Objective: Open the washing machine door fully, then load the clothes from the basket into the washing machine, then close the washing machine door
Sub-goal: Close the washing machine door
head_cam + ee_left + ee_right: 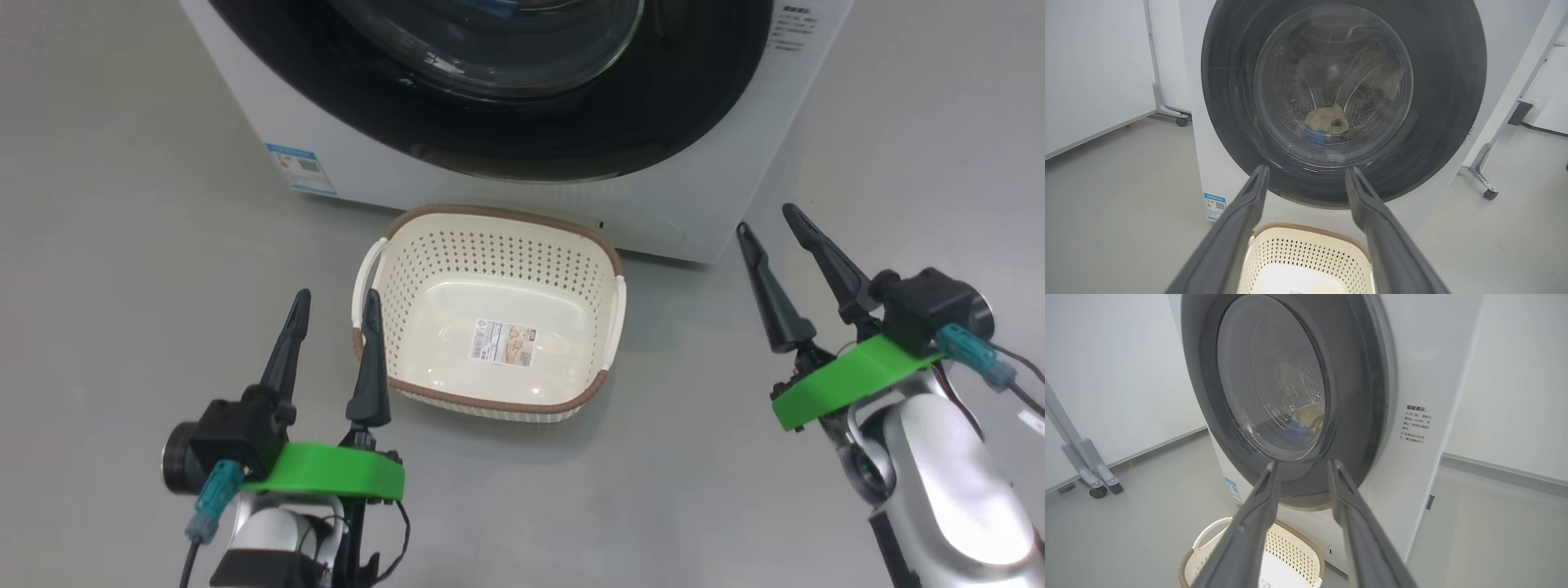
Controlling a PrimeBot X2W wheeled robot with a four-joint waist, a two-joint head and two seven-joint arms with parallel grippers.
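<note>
The washing machine [343,131] stands ahead with its door [653,122] shut against the white front. Through the door glass [1331,81] the cream and blue clothes [1327,120] lie at the bottom of the steel drum; they also show in the right wrist view [1308,416]. The basket [490,214] sits on the floor before the machine, with just a label inside. My left gripper [339,296] hangs open by the basket's left handle, holding nothing. My right gripper [767,219] is open and holding nothing too, to the right of the basket and near the machine's right corner.
Grey floor lies all around the basket. A blue-white sticker [300,169] marks the machine's lower left front. Wheeled frame legs [1484,179] stand right of the machine, and a wheeled white panel's foot [1171,112] stands to its left.
</note>
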